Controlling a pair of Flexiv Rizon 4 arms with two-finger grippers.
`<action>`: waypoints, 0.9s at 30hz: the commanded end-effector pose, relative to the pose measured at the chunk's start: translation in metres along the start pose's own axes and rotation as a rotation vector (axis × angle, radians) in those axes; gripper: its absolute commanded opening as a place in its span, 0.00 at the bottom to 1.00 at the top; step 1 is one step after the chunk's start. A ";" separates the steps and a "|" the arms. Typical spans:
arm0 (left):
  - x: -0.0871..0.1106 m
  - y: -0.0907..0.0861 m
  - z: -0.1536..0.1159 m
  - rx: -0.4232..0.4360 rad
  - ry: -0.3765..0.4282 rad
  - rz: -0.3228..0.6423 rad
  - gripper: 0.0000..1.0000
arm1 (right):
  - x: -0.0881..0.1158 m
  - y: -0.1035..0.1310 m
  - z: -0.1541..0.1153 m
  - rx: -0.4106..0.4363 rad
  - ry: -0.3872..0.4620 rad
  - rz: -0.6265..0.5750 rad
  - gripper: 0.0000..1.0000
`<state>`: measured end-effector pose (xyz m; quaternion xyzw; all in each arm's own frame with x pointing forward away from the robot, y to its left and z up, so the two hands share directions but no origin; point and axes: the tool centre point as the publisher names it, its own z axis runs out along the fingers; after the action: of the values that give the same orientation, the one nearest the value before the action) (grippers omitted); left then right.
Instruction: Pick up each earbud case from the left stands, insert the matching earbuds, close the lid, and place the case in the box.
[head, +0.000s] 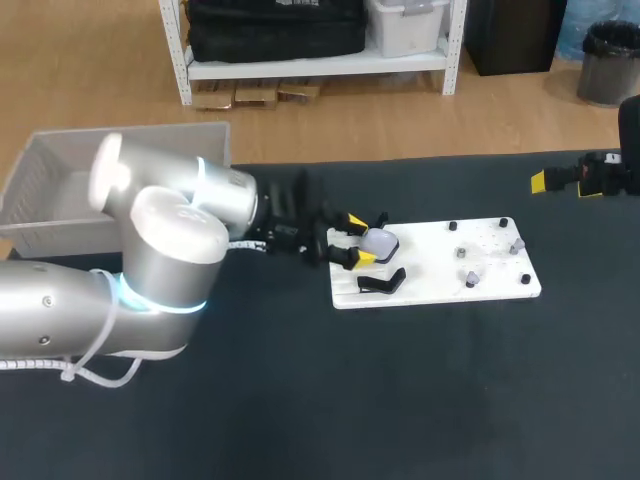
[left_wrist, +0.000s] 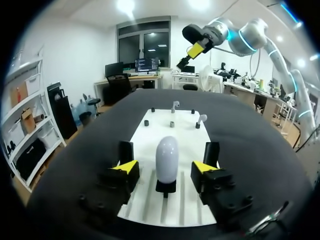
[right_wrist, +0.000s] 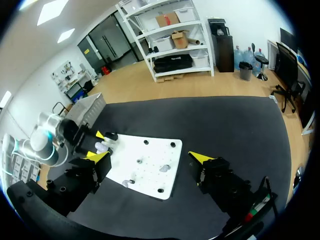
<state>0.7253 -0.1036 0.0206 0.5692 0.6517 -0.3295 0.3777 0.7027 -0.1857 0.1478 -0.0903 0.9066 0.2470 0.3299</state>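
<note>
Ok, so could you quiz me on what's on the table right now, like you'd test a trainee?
1. True or false: the fingers of the left gripper are squeezing the earbud case.
2. Relative to the white board, the right gripper is: A) pressed onto it B) raised, well away from it C) under it.
3. Fill in: the earbud case sits upright on a black ___.
Key: 1 false, the fingers flank it with gaps; 2 B; 3 stand.
</note>
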 end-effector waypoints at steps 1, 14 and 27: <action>0.000 0.003 0.008 0.009 0.015 -0.006 0.60 | 0.000 0.001 -0.001 0.003 0.000 0.001 1.00; 0.000 0.004 0.013 0.025 -0.003 -0.020 0.49 | 0.000 0.001 -0.001 0.003 0.000 0.001 1.00; 0.003 0.003 0.016 0.036 -0.014 -0.048 0.17 | 0.000 0.001 -0.001 0.003 0.000 0.001 1.00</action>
<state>0.7274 -0.1175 0.0113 0.5578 0.6560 -0.3530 0.3660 0.7027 -0.1856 0.1478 -0.0903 0.9066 0.2470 0.3300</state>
